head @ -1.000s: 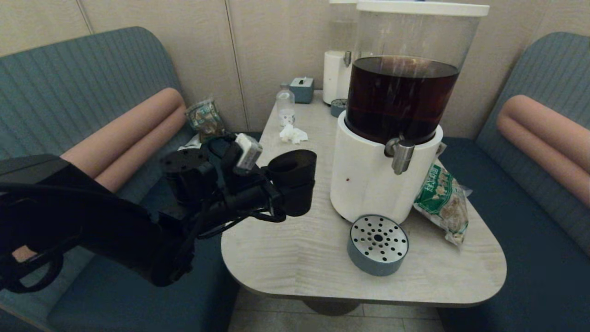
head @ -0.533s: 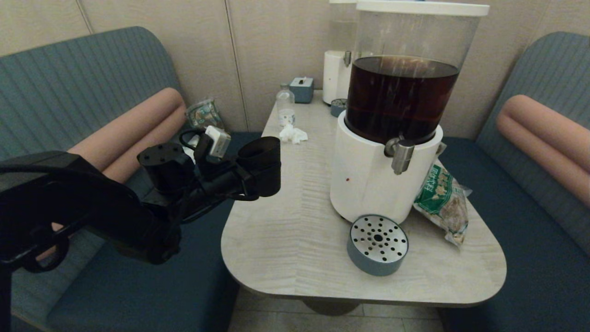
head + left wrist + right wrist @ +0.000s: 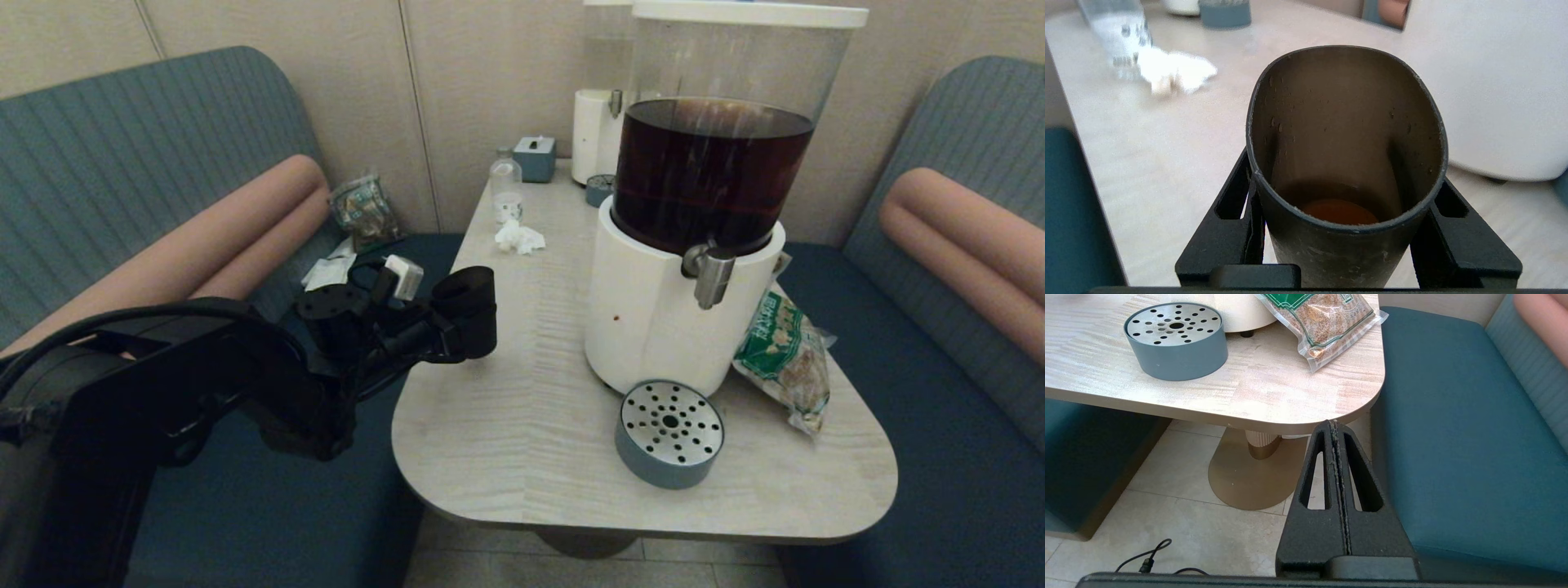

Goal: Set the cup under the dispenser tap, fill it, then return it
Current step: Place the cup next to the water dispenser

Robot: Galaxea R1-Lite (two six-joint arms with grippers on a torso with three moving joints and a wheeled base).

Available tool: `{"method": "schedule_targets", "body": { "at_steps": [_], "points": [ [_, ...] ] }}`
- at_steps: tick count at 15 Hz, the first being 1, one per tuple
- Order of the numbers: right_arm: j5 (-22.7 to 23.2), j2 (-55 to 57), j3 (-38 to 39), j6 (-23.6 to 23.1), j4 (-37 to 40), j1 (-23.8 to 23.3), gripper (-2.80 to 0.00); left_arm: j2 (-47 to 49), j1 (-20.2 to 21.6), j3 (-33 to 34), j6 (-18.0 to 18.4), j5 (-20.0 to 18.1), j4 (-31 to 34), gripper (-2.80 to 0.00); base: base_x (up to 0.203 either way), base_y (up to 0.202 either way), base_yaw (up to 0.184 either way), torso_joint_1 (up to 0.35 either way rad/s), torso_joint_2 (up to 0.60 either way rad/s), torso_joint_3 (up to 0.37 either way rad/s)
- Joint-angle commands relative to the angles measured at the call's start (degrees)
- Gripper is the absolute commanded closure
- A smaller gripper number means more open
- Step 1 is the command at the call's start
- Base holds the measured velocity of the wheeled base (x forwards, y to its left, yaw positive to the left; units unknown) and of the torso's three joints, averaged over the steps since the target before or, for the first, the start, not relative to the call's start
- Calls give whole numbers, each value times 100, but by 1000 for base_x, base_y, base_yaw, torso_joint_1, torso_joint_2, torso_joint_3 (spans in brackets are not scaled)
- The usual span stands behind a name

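Note:
My left gripper (image 3: 457,331) is shut on the black cup (image 3: 469,309), holding it at the table's left edge, well to the left of the big dispenser (image 3: 653,318). In the left wrist view the cup (image 3: 1345,171) sits squeezed between my two black fingers (image 3: 1231,228), and a little brown drink shows at its bottom. The silver dispenser tap (image 3: 712,276) juts from the white base with nothing beneath it. My right gripper (image 3: 1336,428) hangs shut and empty below the table's near right corner; it does not show in the head view.
A round grey drip tray (image 3: 669,433) with a perforated metal top lies in front of the dispenser. A green snack bag (image 3: 780,355) leans at its right. A clear bottle (image 3: 506,189), crumpled tissue (image 3: 518,238) and a smaller white dispenser (image 3: 596,135) stand further back.
My left arm has carried the cup leftward and lower, away from the dispenser to the table's left edge. The right arm has not moved.

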Motion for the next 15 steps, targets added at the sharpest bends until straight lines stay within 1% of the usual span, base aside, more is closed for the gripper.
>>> {"method": "schedule_targets", "body": {
  "at_steps": [1,6,12,13,15],
  "points": [
    [2,5,0,-6,0,1,0,286,-6,-27,-5,-19,-43,0,0,0,0,0,0,0],
    [2,5,0,-6,0,1,0,501,-6,-65,-5,-8,-43,0,0,0,0,0,0,0],
    [2,5,0,-6,0,1,0,500,-6,-71,-5,-10,-26,0,0,0,0,0,0,0],
    [2,5,0,-6,0,1,0,499,-6,-59,-5,-10,-26,-280,0,0,0,0,0,0],
    [2,5,0,-6,0,1,0,491,-6,-45,-13,-37,-61,-280,0,0,0,0,0,0]
  ]
}}
